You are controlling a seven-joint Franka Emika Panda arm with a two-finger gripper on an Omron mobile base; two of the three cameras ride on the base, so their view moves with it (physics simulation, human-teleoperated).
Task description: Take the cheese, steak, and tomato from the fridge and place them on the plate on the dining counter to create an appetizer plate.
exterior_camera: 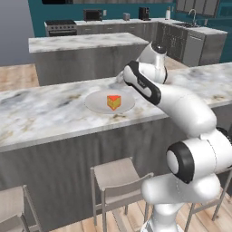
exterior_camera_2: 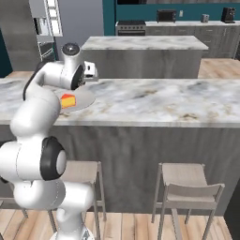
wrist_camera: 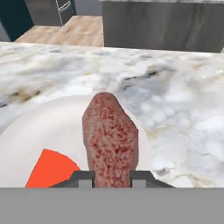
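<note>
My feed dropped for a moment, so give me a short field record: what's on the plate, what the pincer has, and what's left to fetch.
plate: on the dining counter, in front of the arm
cheese: orange wedge resting on the plate
steak: clamped between the pincer fingers, hanging over the plate beside the cheese
pincer state: shut on the steak, not yet released
tomato: not on the plate
stools: below the counter's near side

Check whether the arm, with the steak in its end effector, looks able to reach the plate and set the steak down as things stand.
Probably yes. The end effector holds the steak right over the plate on the dining counter. The cheese takes one part of the plate, but bare white surface lies beside it.
</note>
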